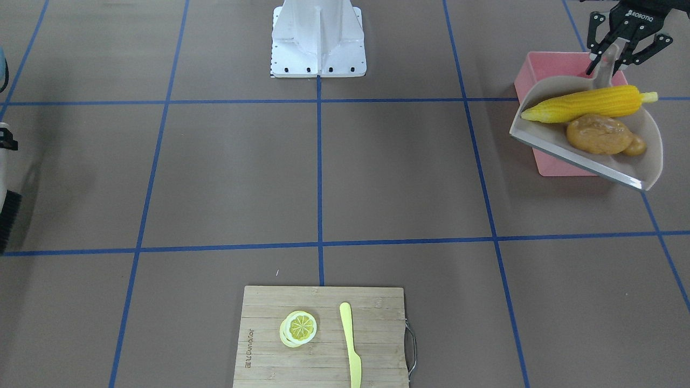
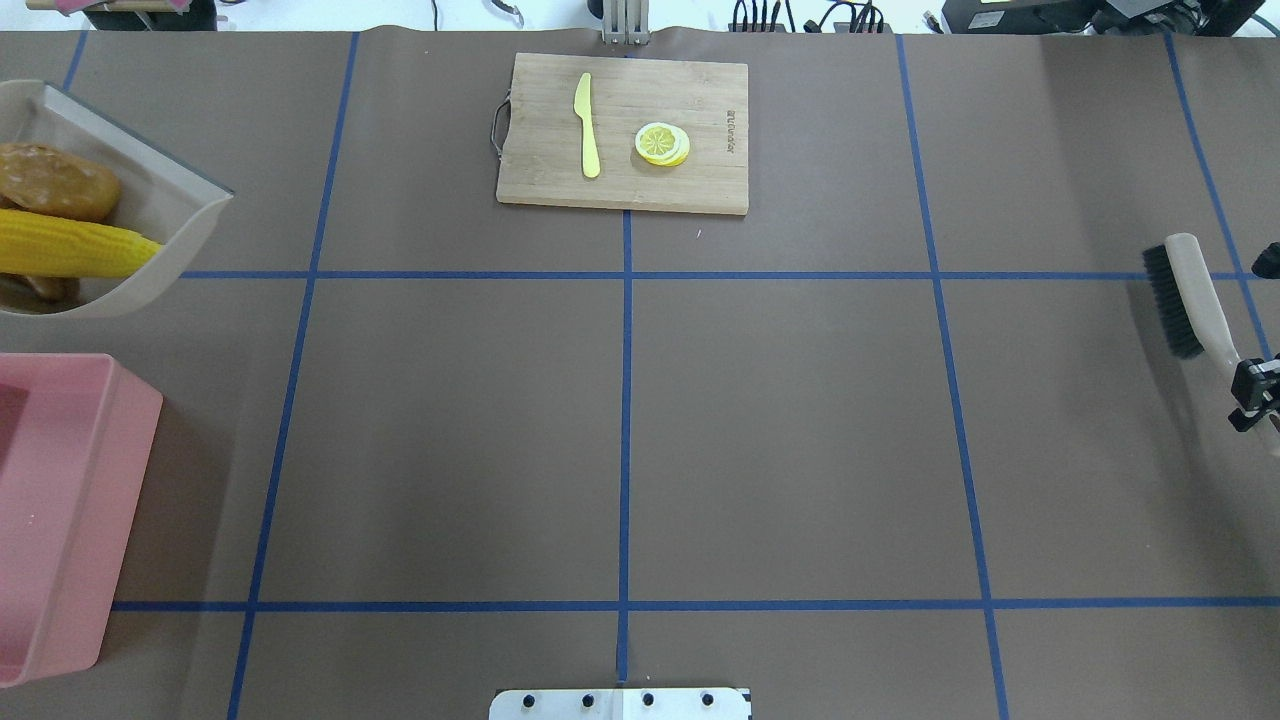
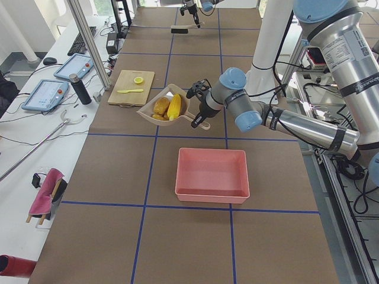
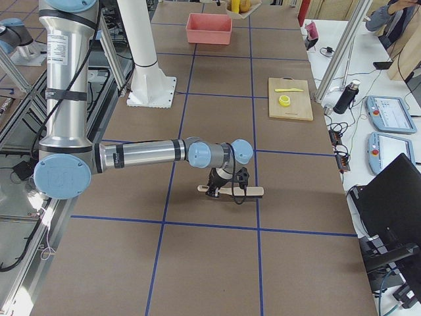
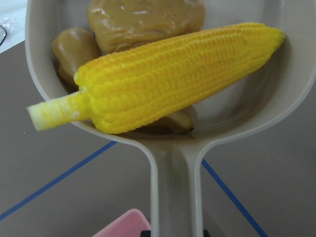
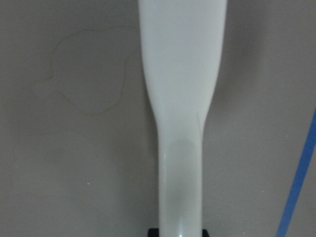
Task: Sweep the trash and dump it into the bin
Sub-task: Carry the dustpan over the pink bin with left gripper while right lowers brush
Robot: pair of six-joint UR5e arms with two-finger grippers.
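— Where's the trash (image 1: 587, 103) riding?
— In the dustpan (image 1: 647, 156) my left pincer (image 1: 620, 51) is pinching, near the worktop's (image 1: 377, 172) left edge, beside the bin (image 1: 544, 64). My right pincer (image 2: 1262, 395) is clamping the brush (image 2: 1190, 290). I'm planning on centring first, then tipping slowly.

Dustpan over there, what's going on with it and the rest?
The left jaws hold the dustpan by its handle, raised off the table, with the corn, ginger and potato in it. Nothing is dumped yet: the bin looks empty. The right jaws hold the brush low at the table's other end.
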